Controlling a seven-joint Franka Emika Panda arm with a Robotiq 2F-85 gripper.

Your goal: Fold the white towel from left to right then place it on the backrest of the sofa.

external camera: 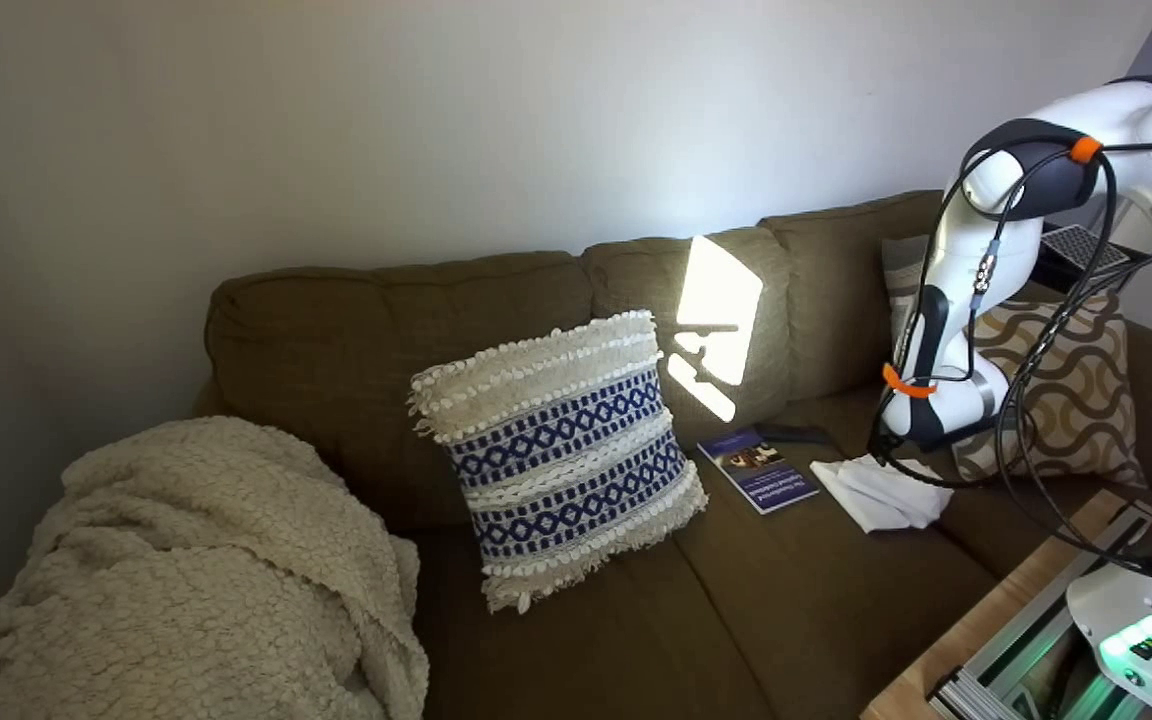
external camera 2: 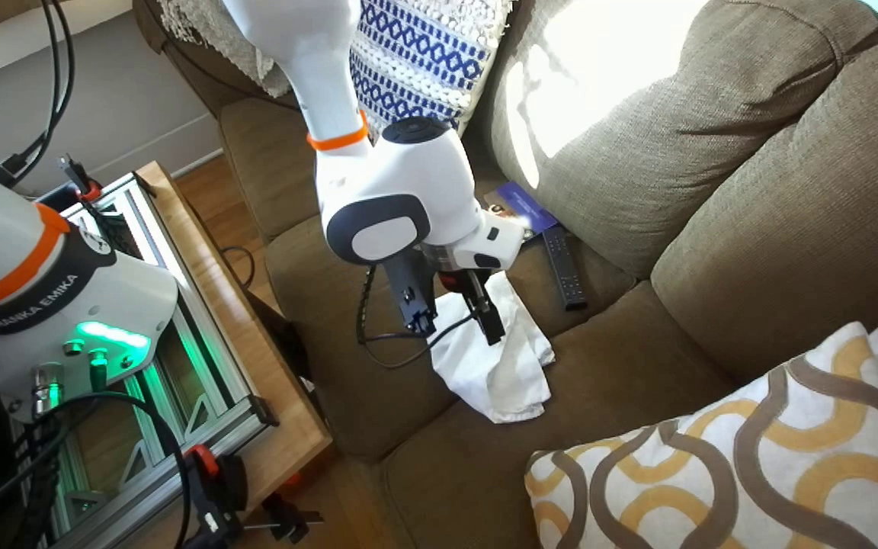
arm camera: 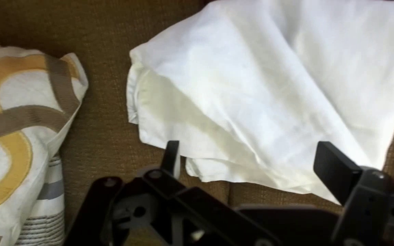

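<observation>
Right, starting at the left of an exterior view: the robot's base (external camera 2: 58, 297) is lit green on its wooden table (external camera 2: 286, 432). Across to the middle, and here's the gripper (external camera 2: 458, 332), pointing down, its fingers (external camera 2: 489, 322) spread well apart, nothing gripped between them. Straight on to the white towel (external camera 2: 492, 385), mid-frame, rumpled on the seat of the sofa (external camera 2: 622, 374), spreading below and to the right of those tips.

And this is what it all hangs on! In the wrist view the cloth lies above the gripper, its lower edge crossing the gap: the tip on the left of that frame by the edge, the one on the right over the cloth. Touching? Can't tell. Long axis? No clear call; the cloth runs out at the top. The tips face each other along the edge, not across it, so I'd expect a pinch here to bunch the fabric; a turn may serve the fold better.

Onward: upper middle, the book (external camera 2: 519, 202), with the remote (external camera 2: 563, 267) beside it; lower right, the patterned pillow (external camera 2: 736, 457); and upper right, the backrest of the sofa (external camera 2: 797, 217), the placing there, I judge, all to come.
</observation>
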